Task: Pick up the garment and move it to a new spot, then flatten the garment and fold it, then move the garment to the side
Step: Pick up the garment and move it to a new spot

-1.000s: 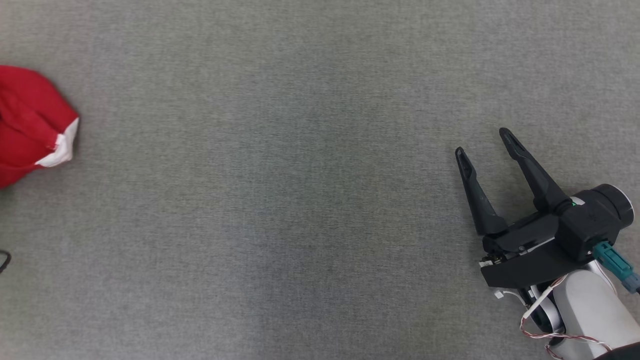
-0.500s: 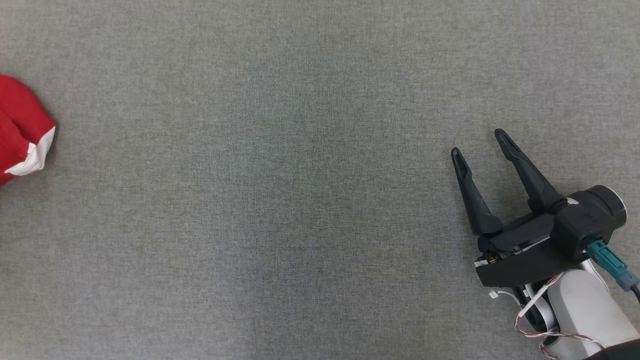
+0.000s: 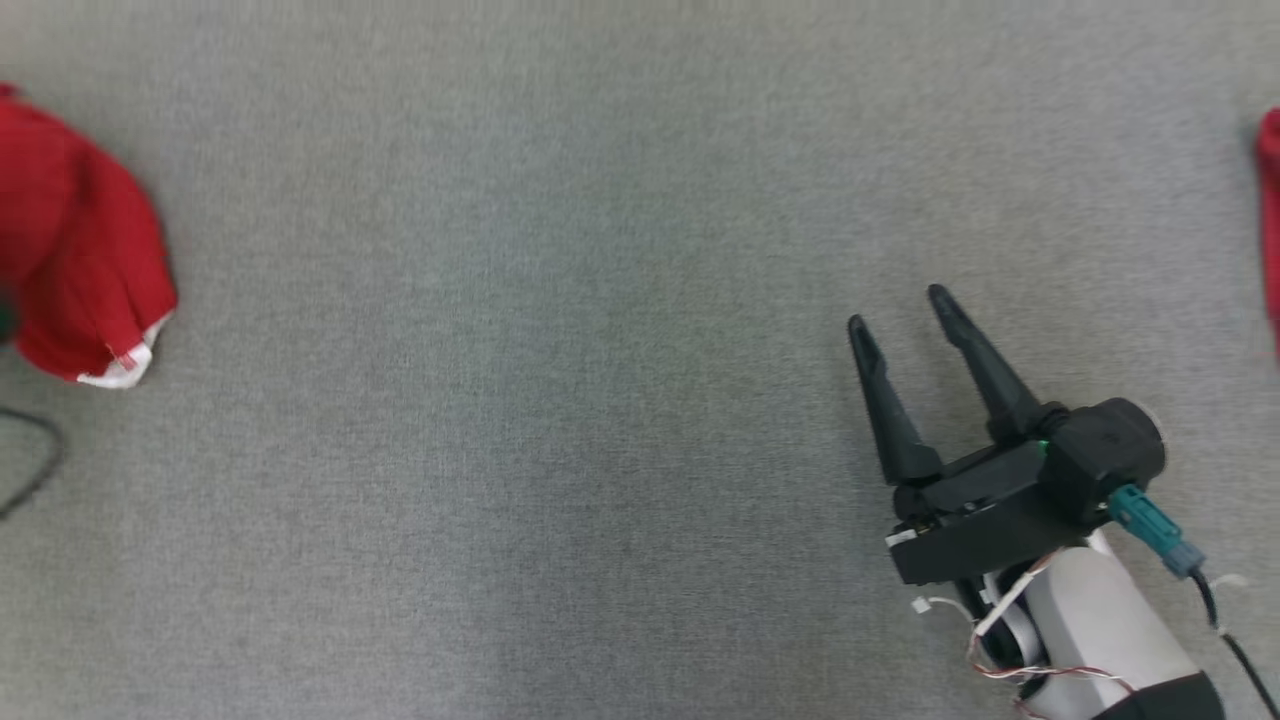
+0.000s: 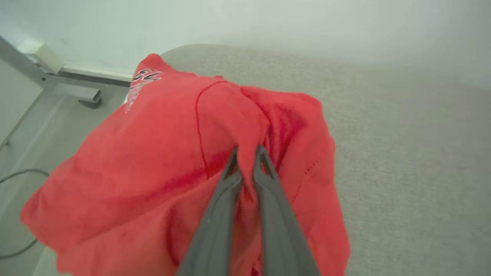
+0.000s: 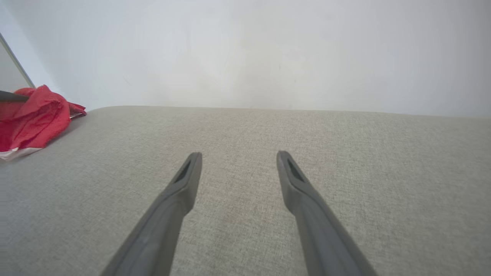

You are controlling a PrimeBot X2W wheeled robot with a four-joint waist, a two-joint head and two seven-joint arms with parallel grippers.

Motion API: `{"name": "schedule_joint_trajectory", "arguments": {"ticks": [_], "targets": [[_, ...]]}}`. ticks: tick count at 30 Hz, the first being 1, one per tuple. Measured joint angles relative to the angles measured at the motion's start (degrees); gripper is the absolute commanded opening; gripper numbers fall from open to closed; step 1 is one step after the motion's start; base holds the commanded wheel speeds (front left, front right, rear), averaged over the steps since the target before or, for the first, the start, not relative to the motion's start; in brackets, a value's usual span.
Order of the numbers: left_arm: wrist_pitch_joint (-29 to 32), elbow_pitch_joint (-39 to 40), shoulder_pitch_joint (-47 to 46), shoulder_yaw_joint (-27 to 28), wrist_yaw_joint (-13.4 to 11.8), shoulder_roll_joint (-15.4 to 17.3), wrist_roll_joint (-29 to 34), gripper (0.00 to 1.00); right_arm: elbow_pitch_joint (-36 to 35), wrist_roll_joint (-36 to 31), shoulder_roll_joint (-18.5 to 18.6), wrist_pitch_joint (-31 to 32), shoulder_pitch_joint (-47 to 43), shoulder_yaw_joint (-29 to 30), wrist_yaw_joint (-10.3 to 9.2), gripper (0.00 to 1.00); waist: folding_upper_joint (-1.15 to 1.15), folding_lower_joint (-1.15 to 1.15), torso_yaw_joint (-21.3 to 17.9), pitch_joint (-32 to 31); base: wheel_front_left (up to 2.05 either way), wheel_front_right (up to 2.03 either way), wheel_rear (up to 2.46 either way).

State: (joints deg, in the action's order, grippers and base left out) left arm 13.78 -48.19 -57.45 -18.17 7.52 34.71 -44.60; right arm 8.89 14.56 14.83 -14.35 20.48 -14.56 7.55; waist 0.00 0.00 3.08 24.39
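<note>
The red garment [image 3: 80,260], with a white edge at its lower corner, hangs bunched at the left edge of the head view over the grey table [image 3: 560,330]. In the left wrist view my left gripper [image 4: 247,150] is shut on a fold of the garment [image 4: 161,153], which drapes around both fingers. My right gripper [image 3: 900,310] stands open at the lower right, well away from the garment, with nothing between its fingers. The right wrist view has its open gripper [image 5: 238,157] over bare table, and the garment [image 5: 34,115] far to the left.
A thin strip of red [image 3: 1270,220] shows at the right edge of the head view; what it is I cannot tell. A dark cable [image 3: 30,465] lies at the left edge. Beyond the table's left side are a metal frame foot [image 4: 73,92] and floor.
My left gripper has shut on the garment, which now looks bunched and reaches further into view. The head view has shifted: the right gripper sits further left, and a red strip entered at right.
</note>
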Motion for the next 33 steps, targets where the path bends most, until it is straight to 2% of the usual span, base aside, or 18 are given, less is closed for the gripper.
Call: {"name": "schedule_joint_trajectory", "arguments": {"ticks": [5, 8, 22, 27, 30, 31, 32, 33], "targets": [[-1.8, 6.4, 0.2, -6.3, 0.0, -3.1, -1.4, 0.0, 1.8, 0.3, -1.8, -0.5, 0.5, 0.2, 0.0, 1.0, 0.0, -0.01, -1.6, -2.3, 0.0, 0.0, 0.0], [-3.9, 8.6, 1.1, -8.9, 0.0, -6.2, -2.5, 0.0, 2.7, 0.5, -3.0, -0.6, 0.5, 0.8, 0.0, 1.0, 0.0, 0.0, -2.6, -3.4, 0.0, 0.0, 0.0], [-19.0, 15.5, 12.8, -18.2, 0.0, -20.3, -5.1, 0.0, 3.2, 0.4, -5.7, -0.6, -2.3, 4.0, 0.0, 1.0, 0.0, -0.01, -5.5, -8.9, 0.0, 0.0, 0.0], [-24.1, 14.9, 17.0, -21.3, 0.0, -23.2, -4.3, 0.0, 4.1, 0.3, -6.3, -0.6, -3.3, 4.2, 0.0, 1.0, 0.0, -0.01, -6.5, -11.4, 0.0, 0.0, 0.0], [-27.3, 13.2, 18.6, -20.1, 0.0, -23.7, -4.0, 0.0, 4.5, 0.3, -6.7, -0.6, -3.9, 4.0, 0.0, 1.0, -0.01, -0.01, -7.4, -12.7, 0.0, 0.0, 0.0], [-28.0, 12.8, 19.0, -19.2, -0.1, -23.8, -3.9, 0.16, 4.6, 0.3, -6.9, -0.6, -4.2, 4.1, 0.0, 1.0, 0.0, -0.01, -7.7, -13.2, 0.0, 0.0, 0.0], [-28.4, 12.6, 19.5, -18.6, -0.3, -23.7, -3.1, 0.45, 4.8, 0.3, -7.0, -0.6, -4.3, 4.2, 0.0, 1.0, -0.01, -0.01, -8.0, -13.6, 0.0, 0.0, 0.0], [-28.6, 12.5, 20.2, -17.8, -0.5, -23.7, -2.0, 1.0, 4.9, 0.3, -7.1, -0.6, -4.4, 4.2, 0.0, 1.0, -0.01, 0.0, -8.3, -14.1, 0.0, 0.0, 0.0]]}}
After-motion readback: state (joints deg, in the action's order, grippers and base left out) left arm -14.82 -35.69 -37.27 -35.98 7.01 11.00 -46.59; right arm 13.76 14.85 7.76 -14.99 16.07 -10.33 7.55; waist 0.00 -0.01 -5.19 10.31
